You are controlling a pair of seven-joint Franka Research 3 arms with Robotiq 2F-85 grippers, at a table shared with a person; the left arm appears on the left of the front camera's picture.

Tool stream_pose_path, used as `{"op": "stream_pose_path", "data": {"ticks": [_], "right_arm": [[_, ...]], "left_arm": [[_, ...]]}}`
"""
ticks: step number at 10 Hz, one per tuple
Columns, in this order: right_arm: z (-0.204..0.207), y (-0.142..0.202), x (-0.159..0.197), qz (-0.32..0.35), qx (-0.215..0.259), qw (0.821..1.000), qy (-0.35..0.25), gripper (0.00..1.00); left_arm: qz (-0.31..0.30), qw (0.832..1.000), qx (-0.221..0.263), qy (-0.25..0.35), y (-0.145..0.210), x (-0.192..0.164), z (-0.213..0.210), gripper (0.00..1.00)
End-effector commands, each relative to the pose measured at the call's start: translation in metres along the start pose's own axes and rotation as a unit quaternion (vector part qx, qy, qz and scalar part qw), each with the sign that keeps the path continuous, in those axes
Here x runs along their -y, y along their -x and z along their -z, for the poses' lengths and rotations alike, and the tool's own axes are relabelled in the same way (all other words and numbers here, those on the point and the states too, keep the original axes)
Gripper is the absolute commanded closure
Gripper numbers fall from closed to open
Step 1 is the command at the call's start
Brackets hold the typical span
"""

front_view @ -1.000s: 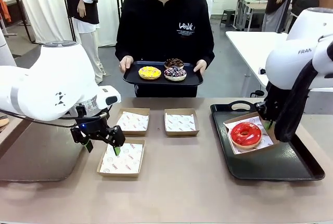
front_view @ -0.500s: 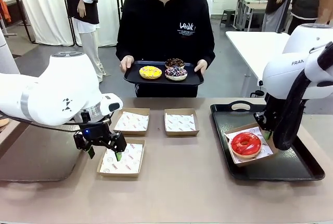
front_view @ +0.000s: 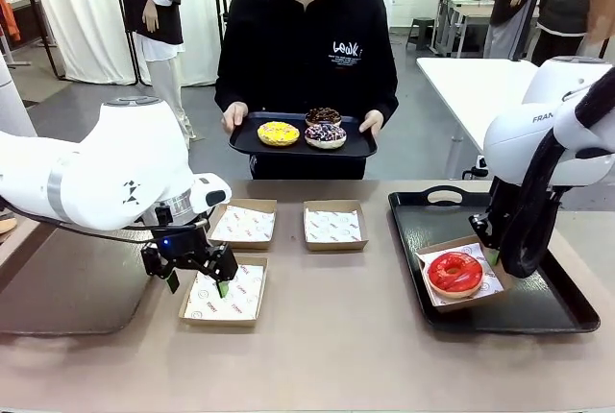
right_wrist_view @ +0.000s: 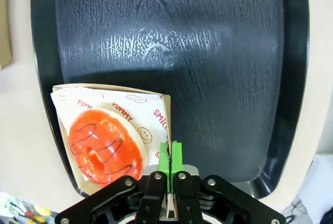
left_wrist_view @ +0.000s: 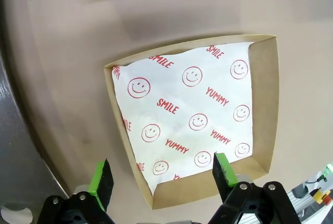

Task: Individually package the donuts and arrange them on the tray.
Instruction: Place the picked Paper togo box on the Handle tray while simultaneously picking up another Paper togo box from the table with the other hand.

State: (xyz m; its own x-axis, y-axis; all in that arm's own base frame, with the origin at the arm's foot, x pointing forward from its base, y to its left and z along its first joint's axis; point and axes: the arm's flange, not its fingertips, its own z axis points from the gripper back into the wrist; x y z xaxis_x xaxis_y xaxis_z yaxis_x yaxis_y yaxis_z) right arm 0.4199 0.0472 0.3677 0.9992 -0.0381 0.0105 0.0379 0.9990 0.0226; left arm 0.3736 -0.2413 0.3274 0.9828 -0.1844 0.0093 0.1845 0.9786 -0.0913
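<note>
Table (front_view: pixel 336 346) update: our left tool (left_wrist_view: pixel 162 171) hangs wide over an empty box (left_wrist_view: pixel 192 109); right tool (right_wrist_view: pixel 170 159) pinches the donut box (right_wrist_view: pixel 130 89) with our red donut (right_wrist_view: pixel 119 143).

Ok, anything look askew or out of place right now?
Only the box holding the red donut: it sits turned askew on the black tray, crowding its left rim, with the right gripper jaws shut on its wall.

Empty box (left_wrist_view: pixel 267 104) under left gripper (left_wrist_view: pixel 162 166): kraft brown, white liner (left_wrist_view: pixel 192 120), red smileys and lettering. Donut box (right_wrist_view: pixel 167 114) at right gripper (right_wrist_view: pixel 170 153): brown; donut (right_wrist_view: pixel 120 140) glossy red, dark squiggles. Tray (right_wrist_view: pixel 208 52): black, grained.
</note>
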Motion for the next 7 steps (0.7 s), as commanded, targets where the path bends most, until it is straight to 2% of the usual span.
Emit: {"op": "stream_pose_path", "data": {"ticks": [1,4,7], "right_arm": [[-0.0042,-0.0058,0.0022,-0.002,-0.006,1.000,-0.015,0.99],[-0.0032,-0.0063,0.0027,-0.007,-0.005,1.000,-0.020,0.99],[-0.0037,-0.0069,0.0034,-0.008,-0.006,1.000,-0.020,0.99]], "left_arm": [[-0.014,1.000,0.003,-0.022,-0.0068,0.0080,0.0071,0.00],[-0.040,0.996,0.038,-0.072,-0.0093,0.0077,0.0140,0.00],[-0.055,0.994,0.058,-0.075,-0.0102,0.0066,0.0134,0.00]]}}
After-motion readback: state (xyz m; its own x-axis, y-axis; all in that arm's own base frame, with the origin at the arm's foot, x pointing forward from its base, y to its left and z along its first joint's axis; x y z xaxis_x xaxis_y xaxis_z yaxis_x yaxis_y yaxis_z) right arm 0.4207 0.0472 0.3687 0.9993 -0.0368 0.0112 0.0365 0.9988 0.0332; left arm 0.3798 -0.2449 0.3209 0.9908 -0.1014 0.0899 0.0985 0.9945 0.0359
